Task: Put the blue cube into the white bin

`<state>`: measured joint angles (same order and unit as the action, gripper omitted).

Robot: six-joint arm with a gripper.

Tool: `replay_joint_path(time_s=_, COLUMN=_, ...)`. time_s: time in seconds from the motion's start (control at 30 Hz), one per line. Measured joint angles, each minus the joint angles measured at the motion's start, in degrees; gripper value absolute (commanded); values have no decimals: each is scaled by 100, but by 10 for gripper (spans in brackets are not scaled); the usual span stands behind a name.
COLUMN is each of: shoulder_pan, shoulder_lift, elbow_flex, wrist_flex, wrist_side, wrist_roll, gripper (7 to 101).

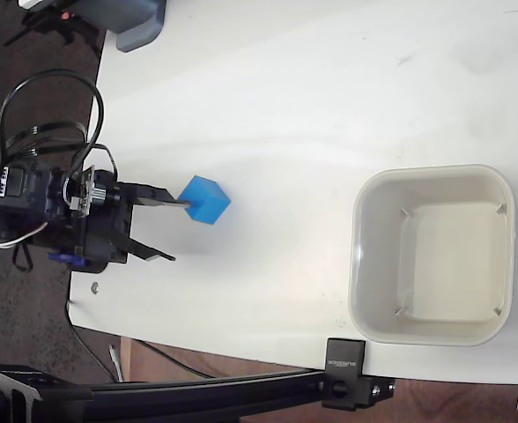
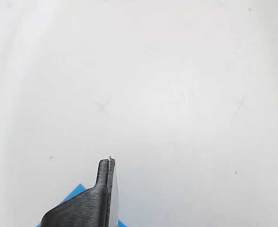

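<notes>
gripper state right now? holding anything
Gripper: open, fingers spread wide, holding nothing; upper finger tip meets the blue cube in the fixed view.

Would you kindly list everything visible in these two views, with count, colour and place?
blue cube: one, sky-blue, on the table left of centre in the fixed view, at the tip of the upper finger.
white bin: one, cream-white, right side of the table, nothing visible inside.
table: one, white, fills most of both views.
grey-blue device: one, top left edge.
black clamp: one, bottom edge of the table.
gripper: one, black, left side; jaws spread, the lower finger apart from the cube.
</notes>
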<state>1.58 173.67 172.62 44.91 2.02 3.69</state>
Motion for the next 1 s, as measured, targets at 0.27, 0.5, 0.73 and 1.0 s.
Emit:
replay_joint_path(time_s=0.27, shoulder_pan=-9, shoulder_lift=0, elbow_flex=0, wrist_flex=0, wrist_side=-114, wrist_roll=-114, gripper=1003)
replay_joint_path(time_s=0.5, shoulder_pan=-9, shoulder_lift=0, elbow_flex=0, wrist_flex=0, wrist_side=-114, wrist_roll=-97, gripper=1003)
replay_joint_path(time_s=0.73, shoulder_pan=70, shoulder_lift=0, elbow_flex=-88, wrist_flex=35, wrist_side=-26, wrist_roll=44, gripper=1003)
replay_joint_path(time_s=1.0, shoulder_pan=-378, shoulder_lift=-1881, elbow_flex=-2162, wrist_flex=571, wrist_side=782, wrist_roll=1090, gripper=1003)
